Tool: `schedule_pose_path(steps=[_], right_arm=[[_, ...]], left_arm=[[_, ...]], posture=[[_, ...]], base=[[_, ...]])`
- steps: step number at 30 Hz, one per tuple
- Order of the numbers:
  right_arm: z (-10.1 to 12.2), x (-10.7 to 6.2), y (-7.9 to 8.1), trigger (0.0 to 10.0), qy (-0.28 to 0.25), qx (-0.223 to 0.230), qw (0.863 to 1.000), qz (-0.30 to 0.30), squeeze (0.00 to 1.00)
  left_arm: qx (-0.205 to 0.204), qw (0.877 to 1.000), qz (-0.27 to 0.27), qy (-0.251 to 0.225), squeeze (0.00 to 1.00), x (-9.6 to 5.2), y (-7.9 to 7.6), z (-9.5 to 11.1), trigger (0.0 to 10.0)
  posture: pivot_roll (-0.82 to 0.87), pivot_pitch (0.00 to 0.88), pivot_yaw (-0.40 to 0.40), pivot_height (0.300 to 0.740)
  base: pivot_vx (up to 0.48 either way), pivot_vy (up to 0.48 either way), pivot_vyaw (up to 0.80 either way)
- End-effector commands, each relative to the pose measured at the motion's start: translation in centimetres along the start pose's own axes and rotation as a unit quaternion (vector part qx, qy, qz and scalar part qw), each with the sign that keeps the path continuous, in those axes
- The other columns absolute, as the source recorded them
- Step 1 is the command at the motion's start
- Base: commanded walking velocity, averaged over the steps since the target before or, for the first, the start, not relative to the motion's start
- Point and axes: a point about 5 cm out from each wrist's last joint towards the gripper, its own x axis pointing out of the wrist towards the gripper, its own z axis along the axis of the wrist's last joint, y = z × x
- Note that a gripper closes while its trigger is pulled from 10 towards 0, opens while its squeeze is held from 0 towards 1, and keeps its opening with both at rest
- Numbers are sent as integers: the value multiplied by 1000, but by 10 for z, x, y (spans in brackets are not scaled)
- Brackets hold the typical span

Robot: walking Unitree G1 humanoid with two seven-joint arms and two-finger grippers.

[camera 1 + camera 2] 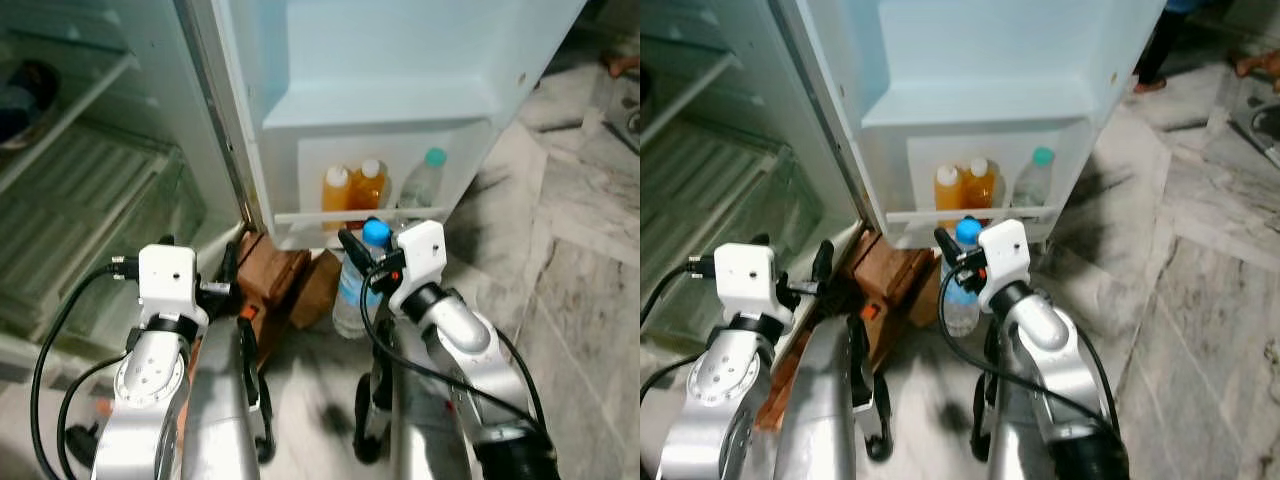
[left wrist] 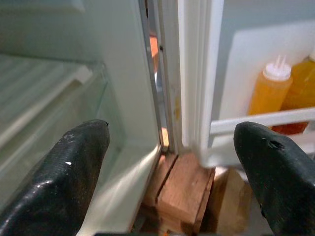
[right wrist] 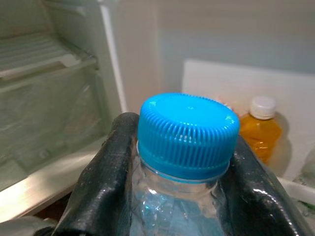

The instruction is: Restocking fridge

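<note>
Right gripper [image 1: 362, 262] clamps a blue-capped water bottle [image 1: 357, 285]; at 12 o'clock, door shelf [image 1: 370, 212] holding orange bottles [image 1: 352, 187]. Left gripper [image 2: 172, 167] spread wide.

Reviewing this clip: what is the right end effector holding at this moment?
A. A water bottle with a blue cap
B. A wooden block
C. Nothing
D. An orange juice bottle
A: the right end effector is closed around the neck of the clear water bottle, just under its blue cap, in front of the door shelf that holds the orange bottles.
</note>
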Motion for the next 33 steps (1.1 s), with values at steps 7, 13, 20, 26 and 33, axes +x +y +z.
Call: schedule_pose_path(steps=[7,13,20,26,33], right_arm=[[3,3,1,10000,-18,-9,1000,17,0],[4,6,3,10000,-22,-18,999,21,0],[7,12,0,10000,-28,-37,999,19,0],[21,34,5,10000,-81,-127,988,34,0],[41,60,16,10000,-148,-172,972,57,0]], left_arm=[[6,1000,14,-4,0,-2,4,5,10000],[4,1000,21,-8,0,-2,5,6,10000],[2,1000,25,-19,0,-1,7,8,10000],[1,999,36,-25,0,-1,8,9,10000],[-7,999,41,-27,0,-7,12,11,10000]], posture=[[106,310,3,472],[106,307,0,433],[110,297,-4,428],[112,299,-9,428],[129,334,-9,428]], base=[[0,0,0],[0,0,0],[0,0,0],[0,0,0],[0,0,0]])
